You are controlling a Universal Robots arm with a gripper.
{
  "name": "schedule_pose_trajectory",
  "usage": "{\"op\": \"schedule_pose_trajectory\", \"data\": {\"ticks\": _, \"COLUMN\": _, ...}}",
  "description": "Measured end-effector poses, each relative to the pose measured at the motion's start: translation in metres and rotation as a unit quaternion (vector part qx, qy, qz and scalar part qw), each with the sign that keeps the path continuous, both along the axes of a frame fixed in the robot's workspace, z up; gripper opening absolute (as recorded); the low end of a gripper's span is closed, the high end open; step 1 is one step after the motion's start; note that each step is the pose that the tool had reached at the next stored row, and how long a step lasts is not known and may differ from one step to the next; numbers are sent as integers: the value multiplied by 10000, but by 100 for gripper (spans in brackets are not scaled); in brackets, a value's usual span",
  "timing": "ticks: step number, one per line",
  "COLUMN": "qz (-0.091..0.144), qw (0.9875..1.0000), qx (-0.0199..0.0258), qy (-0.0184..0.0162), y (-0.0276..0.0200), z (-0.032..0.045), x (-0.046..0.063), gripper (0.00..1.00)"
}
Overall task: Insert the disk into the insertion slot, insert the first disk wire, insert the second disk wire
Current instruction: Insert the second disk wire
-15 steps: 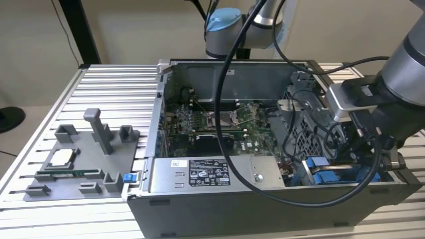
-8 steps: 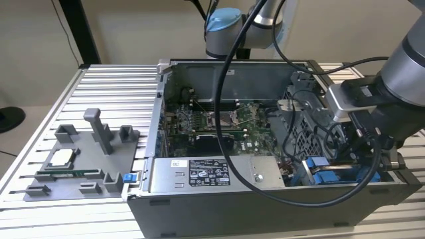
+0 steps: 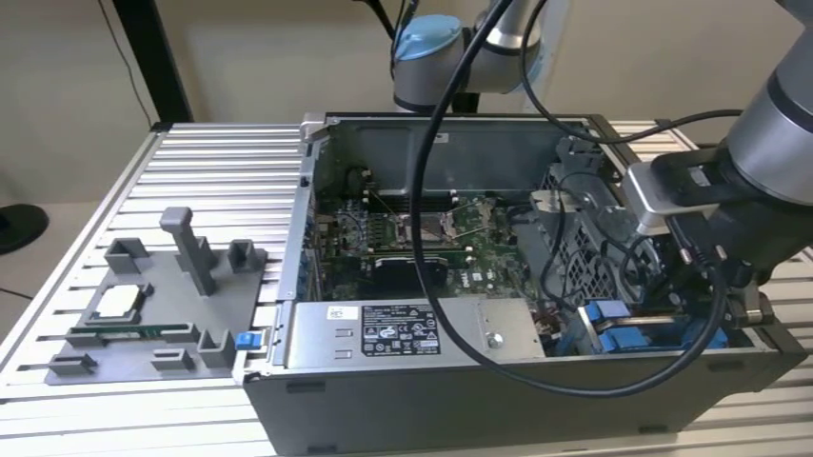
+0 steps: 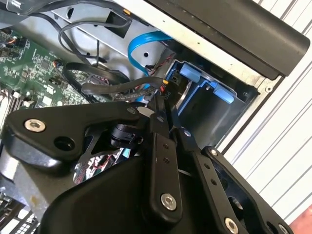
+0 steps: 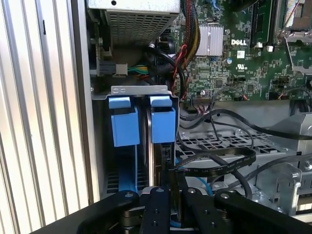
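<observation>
In the exterior view the arm's wrist is seen lowered into the open computer case [image 3: 508,400] at the exterior view's right, above the blue rails of the insertion slot [image 3: 635,333]; the grey power-supply box [image 3: 406,331] is seen beside it, and a grey fixture tray [image 3: 140,314] is set out on the ribbed table [image 3: 190,162]. In the first wrist view the slot [image 5: 141,122] is shown from above, with the disk [image 5: 155,161] seated edge-on between the blue tabs. There the gripper [image 5: 176,195] is seen pressed together on a black wire connector [image 5: 178,178] just beside the disk. In the second wrist view the fingers [image 4: 161,122] are shown pinched near a blue cable [image 4: 141,46], detail hidden from the exterior camera.
</observation>
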State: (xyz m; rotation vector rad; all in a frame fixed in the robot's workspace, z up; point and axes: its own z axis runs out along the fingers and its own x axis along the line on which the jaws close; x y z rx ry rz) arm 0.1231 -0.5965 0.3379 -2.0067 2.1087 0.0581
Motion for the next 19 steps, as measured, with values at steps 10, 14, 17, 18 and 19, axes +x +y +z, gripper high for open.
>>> {"op": "schedule_pose_trajectory", "data": {"ticks": 10, "qz": 1, "qw": 10000, "qx": 7, "qy": -37, "y": 0, "z": 6, "x": 1, "gripper": 100}}
{"op": "schedule_pose_trajectory", "data": {"ticks": 14, "qz": -1, "qw": 10000, "qx": 1, "qy": -36, "y": 0, "z": 182, "x": -1, "gripper": 100}}
{"op": "schedule_pose_trajectory", "data": {"ticks": 17, "qz": -1, "qw": 10000, "qx": 2, "qy": -33, "y": -1, "z": 315, "x": -2, "gripper": 100}}
{"op": "schedule_pose_trajectory", "data": {"ticks": 18, "qz": 0, "qw": 10000, "qx": 2, "qy": -32, "y": 0, "z": 347, "x": -1, "gripper": 100}}
{"op": "schedule_pose_trajectory", "data": {"ticks": 19, "qz": 0, "qw": 10000, "qx": 2, "qy": -31, "y": 0, "z": 374, "x": -1, "gripper": 100}}
